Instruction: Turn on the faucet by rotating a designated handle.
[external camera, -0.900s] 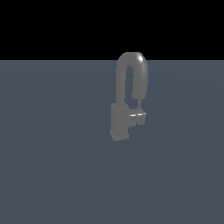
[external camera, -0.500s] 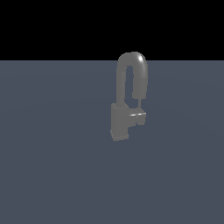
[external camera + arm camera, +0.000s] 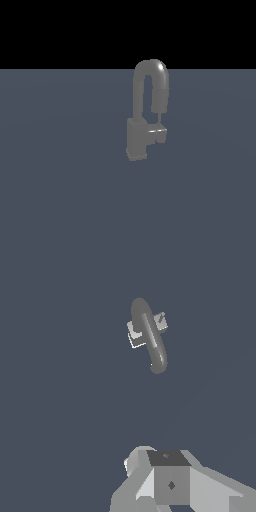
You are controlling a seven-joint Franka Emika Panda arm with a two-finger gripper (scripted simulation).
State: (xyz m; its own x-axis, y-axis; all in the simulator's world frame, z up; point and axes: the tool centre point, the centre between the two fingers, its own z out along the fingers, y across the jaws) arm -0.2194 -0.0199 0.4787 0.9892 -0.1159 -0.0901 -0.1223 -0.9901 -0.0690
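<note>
The grey faucet [image 3: 136, 142] stands on the flat floor in the exterior view, with a boxy base and a tall inverted-U spout [image 3: 150, 82]. The handle [image 3: 159, 134], a small block with a lighter top face, juts from the base toward the exterior view's right, just under the spout's end. The arm does not show in the exterior view. In the wrist view the faucet [image 3: 149, 336] is seen from above and far off, with the handle [image 3: 161, 321] beside the spout. My gripper [image 3: 167, 468] shows only in part at the picture's edge, well apart from the faucet; how its jaws stand is unclear.
A plain dark blue-grey floor [image 3: 60, 190] spreads all around the faucet. Above its far edge the background is black. No other objects show.
</note>
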